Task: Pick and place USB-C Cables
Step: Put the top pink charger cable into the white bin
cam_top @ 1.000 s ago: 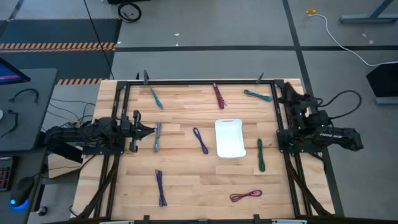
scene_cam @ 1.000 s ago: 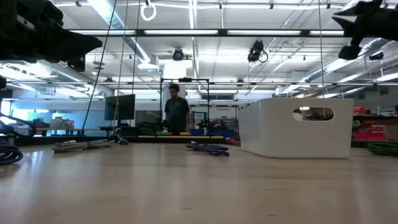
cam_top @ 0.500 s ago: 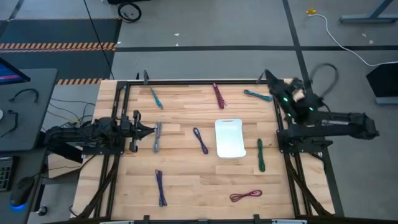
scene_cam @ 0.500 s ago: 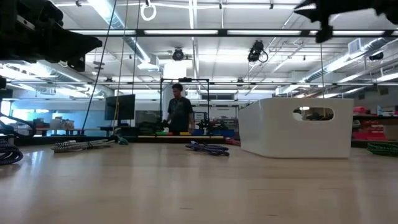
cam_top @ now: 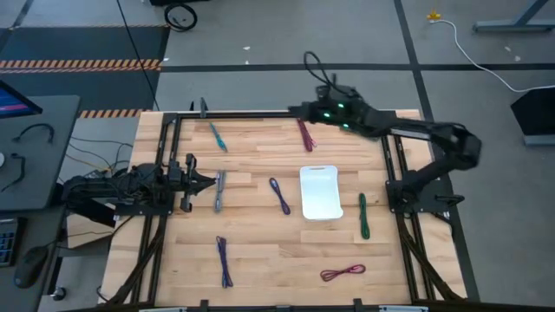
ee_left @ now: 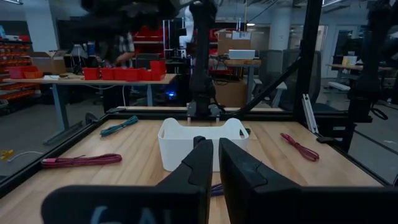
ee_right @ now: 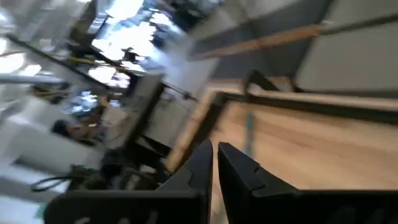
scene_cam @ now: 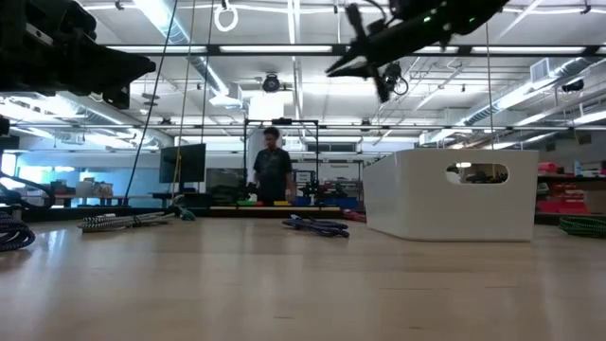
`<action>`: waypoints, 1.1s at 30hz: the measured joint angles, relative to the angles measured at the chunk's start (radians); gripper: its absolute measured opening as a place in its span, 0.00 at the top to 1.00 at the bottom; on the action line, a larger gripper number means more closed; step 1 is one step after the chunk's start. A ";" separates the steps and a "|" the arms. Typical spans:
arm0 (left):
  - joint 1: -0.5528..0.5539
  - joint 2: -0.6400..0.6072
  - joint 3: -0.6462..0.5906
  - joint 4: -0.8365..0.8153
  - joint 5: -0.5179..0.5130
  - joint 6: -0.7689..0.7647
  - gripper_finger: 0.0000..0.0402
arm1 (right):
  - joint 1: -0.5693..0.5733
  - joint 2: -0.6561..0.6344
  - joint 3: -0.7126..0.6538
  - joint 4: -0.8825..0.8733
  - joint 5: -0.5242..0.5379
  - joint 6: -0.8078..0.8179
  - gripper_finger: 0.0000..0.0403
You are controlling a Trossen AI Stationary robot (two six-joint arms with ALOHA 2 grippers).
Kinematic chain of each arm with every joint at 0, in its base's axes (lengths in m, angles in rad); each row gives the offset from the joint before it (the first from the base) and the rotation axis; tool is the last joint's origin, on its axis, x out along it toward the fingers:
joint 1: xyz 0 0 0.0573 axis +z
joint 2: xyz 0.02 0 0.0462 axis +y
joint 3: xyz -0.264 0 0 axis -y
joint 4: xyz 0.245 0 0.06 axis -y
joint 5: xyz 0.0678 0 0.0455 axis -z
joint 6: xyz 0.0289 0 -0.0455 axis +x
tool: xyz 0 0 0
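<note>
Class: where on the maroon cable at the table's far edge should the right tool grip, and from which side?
Grip the maroon cable at mid-length, descending from above with the right tool. It lies flat as a narrow straight bundle, so the fingers should probably close across its width.

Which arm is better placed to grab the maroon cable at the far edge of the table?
The right arm, most likely. Its claw is stretched out over the far edge, high above the table. The left claw waits at the left side, beside the grey cable, with its fingers nearly closed.
</note>
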 joint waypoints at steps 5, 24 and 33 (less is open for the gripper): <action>0.000 0.000 0.000 0.000 0.000 0.000 0.93 | -0.043 0.156 0.093 0.125 -0.169 -0.226 0.92; 0.000 0.000 0.000 0.000 0.000 0.000 0.93 | -0.206 0.535 0.569 -1.000 0.142 -0.451 0.70; 0.000 0.000 0.000 0.000 0.000 0.000 0.90 | -0.176 0.673 0.569 -1.013 0.178 -0.387 0.54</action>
